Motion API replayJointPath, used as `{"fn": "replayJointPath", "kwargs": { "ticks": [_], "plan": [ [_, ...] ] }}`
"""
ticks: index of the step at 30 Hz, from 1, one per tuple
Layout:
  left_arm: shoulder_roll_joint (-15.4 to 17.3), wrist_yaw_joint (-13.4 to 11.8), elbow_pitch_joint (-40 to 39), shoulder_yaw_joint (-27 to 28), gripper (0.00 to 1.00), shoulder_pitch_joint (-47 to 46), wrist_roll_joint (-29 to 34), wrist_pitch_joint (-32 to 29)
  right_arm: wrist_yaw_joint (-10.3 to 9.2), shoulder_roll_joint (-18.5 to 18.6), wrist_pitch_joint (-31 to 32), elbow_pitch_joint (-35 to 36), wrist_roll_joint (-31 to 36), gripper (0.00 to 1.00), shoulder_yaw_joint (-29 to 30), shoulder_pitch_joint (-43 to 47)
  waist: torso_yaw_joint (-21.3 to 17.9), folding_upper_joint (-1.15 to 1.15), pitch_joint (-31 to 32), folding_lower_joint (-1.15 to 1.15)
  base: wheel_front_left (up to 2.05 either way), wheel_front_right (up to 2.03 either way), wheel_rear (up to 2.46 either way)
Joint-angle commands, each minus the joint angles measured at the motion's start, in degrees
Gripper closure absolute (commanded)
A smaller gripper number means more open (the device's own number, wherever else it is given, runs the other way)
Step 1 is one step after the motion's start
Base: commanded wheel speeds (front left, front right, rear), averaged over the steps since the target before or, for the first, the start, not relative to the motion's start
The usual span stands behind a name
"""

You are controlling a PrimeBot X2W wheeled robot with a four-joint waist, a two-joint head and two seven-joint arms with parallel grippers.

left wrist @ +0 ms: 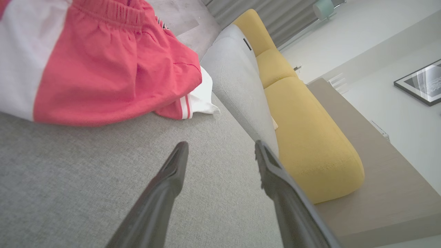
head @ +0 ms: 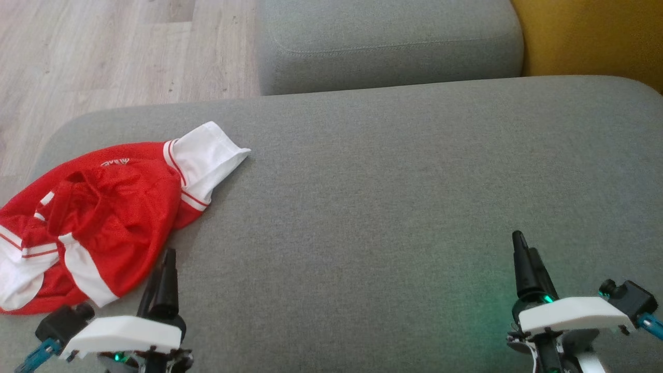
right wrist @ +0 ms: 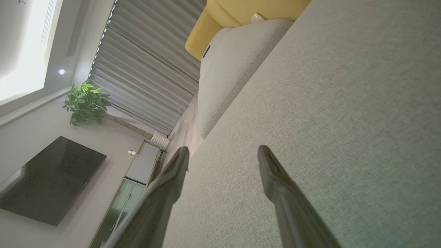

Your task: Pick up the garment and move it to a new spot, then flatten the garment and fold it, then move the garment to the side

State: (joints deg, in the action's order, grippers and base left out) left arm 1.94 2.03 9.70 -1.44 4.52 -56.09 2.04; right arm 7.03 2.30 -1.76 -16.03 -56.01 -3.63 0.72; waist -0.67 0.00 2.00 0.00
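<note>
Head view: the garment (head: 98,217) lay crumpled at the left edge of the grey cushion (head: 362,197), one white sleeve flung toward the middle. I had my left claw (head: 164,261) parked just beside its near side, since I judged that arm best placed for the pick. My right claw (head: 524,248) waited well apart, toward the right edge.

Left wrist view: the left claw (left wrist: 220,148) stood released over bare cushion, with the red cloth just ahead.

Right wrist view: the right claw (right wrist: 222,150) gaped over plain cushion, holding nothing.
</note>
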Motion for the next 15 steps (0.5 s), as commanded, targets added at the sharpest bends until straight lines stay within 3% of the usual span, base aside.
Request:
{"fn": "replayJointPath", "kwargs": {
  "ticks": [1,15],
  "plan": [
    [1.00,-0.05,-2.51,0.27,0.00,-1.49,1.71,0.54,0.20,0.61,-0.90,2.46,1.66,0.00,-1.03,-1.79,0.05,0.00,-0.02,0.00,0.00,0.00,0.00],
    [1.37,-1.39,-5.17,-1.24,0.00,-0.66,12.12,2.92,0.25,0.65,-3.26,3.89,12.04,0.00,-3.26,-1.98,0.08,0.00,-0.20,0.00,0.00,0.00,0.00]
  ]
}}
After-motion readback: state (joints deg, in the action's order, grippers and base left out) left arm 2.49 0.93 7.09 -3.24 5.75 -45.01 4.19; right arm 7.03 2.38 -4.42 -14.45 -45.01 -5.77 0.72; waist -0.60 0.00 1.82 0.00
